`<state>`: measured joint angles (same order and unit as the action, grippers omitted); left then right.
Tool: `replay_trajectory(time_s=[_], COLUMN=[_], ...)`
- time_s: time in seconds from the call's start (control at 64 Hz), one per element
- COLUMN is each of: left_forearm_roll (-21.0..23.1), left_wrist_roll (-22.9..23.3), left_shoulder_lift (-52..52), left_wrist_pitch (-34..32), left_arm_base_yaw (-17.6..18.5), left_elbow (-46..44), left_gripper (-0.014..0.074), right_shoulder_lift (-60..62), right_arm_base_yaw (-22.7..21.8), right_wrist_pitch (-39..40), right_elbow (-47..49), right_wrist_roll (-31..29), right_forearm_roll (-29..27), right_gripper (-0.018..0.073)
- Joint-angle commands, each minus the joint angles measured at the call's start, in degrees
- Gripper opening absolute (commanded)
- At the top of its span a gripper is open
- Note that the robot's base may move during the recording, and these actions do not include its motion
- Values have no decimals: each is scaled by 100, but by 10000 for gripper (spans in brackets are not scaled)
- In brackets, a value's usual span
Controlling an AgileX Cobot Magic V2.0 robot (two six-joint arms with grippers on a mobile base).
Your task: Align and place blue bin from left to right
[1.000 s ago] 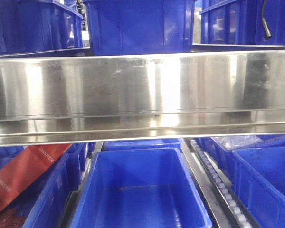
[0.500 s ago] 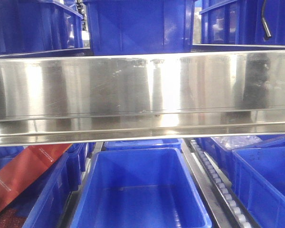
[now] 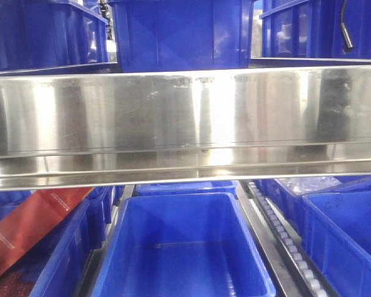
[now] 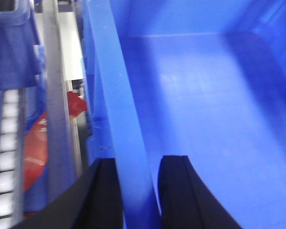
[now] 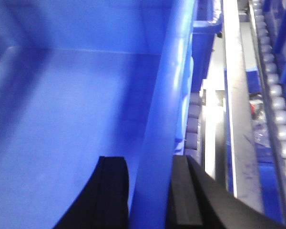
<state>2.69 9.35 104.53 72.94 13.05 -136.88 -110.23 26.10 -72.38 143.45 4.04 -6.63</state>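
Observation:
An empty blue bin (image 3: pixel 185 247) sits on the lower shelf level, at the centre of the front view. In the left wrist view my left gripper (image 4: pixel 139 162) straddles another bin's left rim (image 4: pixel 114 86), one black finger outside and one inside the bin (image 4: pixel 205 95), shut on the rim. In the right wrist view my right gripper (image 5: pixel 147 160) clamps the bin's right rim (image 5: pixel 174 71) the same way, with the bin floor (image 5: pixel 76 105) to its left. Neither gripper shows in the front view.
A wide steel shelf beam (image 3: pixel 185 111) crosses the front view, with blue bins (image 3: pixel 179 34) standing above it. Beside the empty bin are a roller track (image 3: pixel 284 241), another blue bin (image 3: pixel 346 241) on the right, and a red package (image 3: pixel 31 226) in a left bin (image 3: pixel 62 260). Metal rails (image 4: pixel 57 95) (image 5: pixel 236 95) flank it.

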Motion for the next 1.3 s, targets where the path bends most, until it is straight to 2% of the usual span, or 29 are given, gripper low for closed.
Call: replay_trajectory(time_s=[0.0,0.125,0.438,0.531,0.609,0.672,0.766,0.828,0.859,1.0,1.109,1.188,1.281], left_forearm_roll=[590,651,473,460,438,438,416,416,416,626,750,759,718], left_wrist_roll=[-122,-122,-122,-122,-122,-122,-122,-122,-122,-146,-188,-201,-268], left_shoulder_lift=[52,376,1000,1052,1052,1052,1052,1052,1052,933,657,400,55], left_wrist_pitch=[-373,-298,-298,-298,-298,-298,-298,-298,-298,-298,-298,-298,-298], left_arm_base_yaw=[40,40,40,40,40,40,40,40,40,40,40,40,40], left_elbow=[-92,-92,-92,-92,-92,-92,-92,-92,-92,-101,-101,-101,-101], left_gripper=[-111,-111,-111,-71,45,163,414,584,631,516,441,371,237], right_shoulder_lift=[-7,-264,-951,-978,-967,-967,-947,-909,-877,-615,-294,-62,219], right_arm_base_yaw=[25,14,-7,-20,-20,-24,-24,-24,-24,-24,-24,-24,-24], right_wrist_pitch=[379,242,242,242,242,242,242,242,242,242,242,242,242], right_elbow=[100,100,100,100,100,100,100,110,110,110,110,110,110], right_wrist_roll=[-174,-174,-174,-174,-174,-174,-174,-174,-174,-174,-174,-174,-174], right_forearm_roll=[-154,-69,83,83,83,83,83,83,83,83,83,83,83], right_gripper=[-153,-153,-153,-132,-3,160,442,553,578,530,443,318,141])
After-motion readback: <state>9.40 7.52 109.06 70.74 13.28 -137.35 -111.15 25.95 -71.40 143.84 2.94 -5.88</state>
